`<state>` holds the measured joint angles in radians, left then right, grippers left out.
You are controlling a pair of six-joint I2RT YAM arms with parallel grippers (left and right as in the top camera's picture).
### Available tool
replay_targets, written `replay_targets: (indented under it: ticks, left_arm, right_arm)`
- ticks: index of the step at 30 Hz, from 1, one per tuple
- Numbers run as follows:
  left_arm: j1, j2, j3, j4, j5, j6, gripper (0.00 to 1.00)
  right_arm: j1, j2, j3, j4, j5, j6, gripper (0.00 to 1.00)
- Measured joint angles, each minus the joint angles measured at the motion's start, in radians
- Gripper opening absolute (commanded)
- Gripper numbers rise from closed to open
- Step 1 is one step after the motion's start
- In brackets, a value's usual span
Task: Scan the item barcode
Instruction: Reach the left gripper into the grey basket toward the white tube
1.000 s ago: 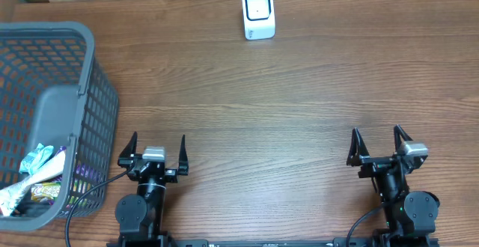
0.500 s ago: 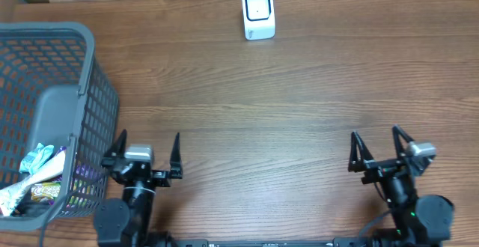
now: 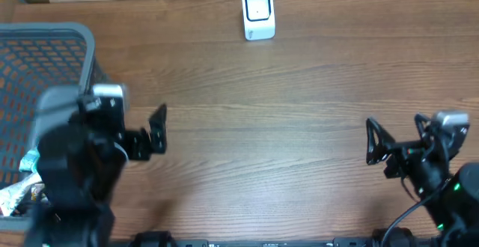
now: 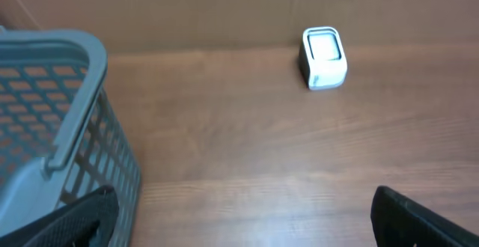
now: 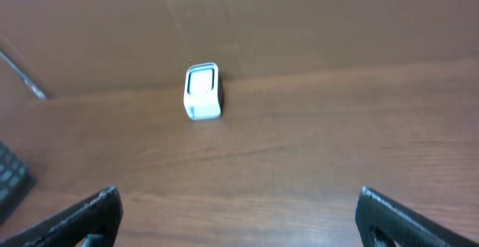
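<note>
A white barcode scanner (image 3: 258, 13) stands upright at the table's far edge; it also shows in the left wrist view as the scanner (image 4: 323, 56) and in the right wrist view as the scanner (image 5: 203, 91). Wrapped snack packets (image 3: 26, 174) lie in the bottom of the grey basket (image 3: 88, 45) at the left. My left gripper (image 4: 243, 213) is raised beside the basket's right wall, open and empty. Open too, my right gripper (image 3: 397, 138) hangs over bare wood at the right with nothing between its fingers (image 5: 93, 213).
The basket's mesh wall (image 4: 112, 165) stands close to my left finger. A brown cardboard wall (image 5: 299, 22) runs along the table's back edge behind the scanner. Bare wood (image 3: 262, 127) lies between the two arms.
My left arm has lifted and swung left toward the basket, now blurred with motion. My right arm has shifted right and slightly up. Both grippers stayed open.
</note>
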<state>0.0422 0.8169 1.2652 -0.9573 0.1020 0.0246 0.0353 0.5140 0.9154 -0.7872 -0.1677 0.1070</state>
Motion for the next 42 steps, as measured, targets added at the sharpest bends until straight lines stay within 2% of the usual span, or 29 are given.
replay_targets:
  ticks: [8,10,12,14,17,20,21,25,27,29,30,31,36,42]
  left_arm:
    - [0.002,0.426,0.536,-0.335,0.043,0.000,1.00]
    - [0.002,0.505,0.622,-0.363,0.080,0.000,1.00]
    - [0.005,0.560,0.660,-0.364,0.132,0.000,1.00]
    - [0.005,0.586,0.661,-0.364,0.161,0.000,0.96]
    - [0.006,0.615,0.662,-0.360,0.175,-0.003,0.98]
    - [0.032,0.624,0.675,-0.389,0.134,-0.084,0.96]
    - [0.053,0.626,0.692,-0.420,0.102,-0.132,0.92]
    - [0.222,0.623,0.770,-0.577,-0.061,-0.351,0.91]
    - [0.344,0.620,0.778,-0.634,-0.149,-0.454,0.93]
    - [0.424,0.620,0.777,-0.645,-0.194,-0.503,0.94]
    - [0.478,0.620,0.772,-0.648,-0.204,-0.523,0.93]
    - [0.550,0.619,0.755,-0.652,-0.215,-0.545,0.88]
    - [0.745,0.617,0.621,-0.634,-0.237,-0.621,0.91]
    - [0.851,0.619,0.351,-0.426,-0.253,-0.673,0.93]
  right_arm:
    - [0.000,0.349,0.430,-0.335,-0.002,-0.003,1.00]
    - [0.000,0.438,0.528,-0.411,-0.005,-0.003,1.00]
    - [0.000,0.518,0.593,-0.423,-0.008,-0.003,1.00]
    - [0.000,0.552,0.598,-0.416,-0.016,-0.002,1.00]
    - [0.000,0.606,0.598,-0.409,-0.048,-0.002,1.00]
    - [0.000,0.654,0.598,-0.410,-0.071,-0.002,1.00]
    - [0.000,0.662,0.598,-0.409,-0.073,-0.002,1.00]
    - [0.000,0.703,0.598,-0.410,-0.085,-0.003,1.00]
    - [0.000,0.720,0.598,-0.410,-0.089,-0.003,1.00]
    - [0.000,0.732,0.598,-0.411,-0.089,-0.002,1.00]
    - [0.000,0.737,0.598,-0.411,-0.091,-0.002,1.00]
    - [0.000,0.743,0.598,-0.412,-0.090,-0.002,1.00]
    - [0.000,0.766,0.598,-0.420,-0.091,-0.002,1.00]
    - [0.000,0.774,0.598,-0.440,-0.090,-0.003,1.00]
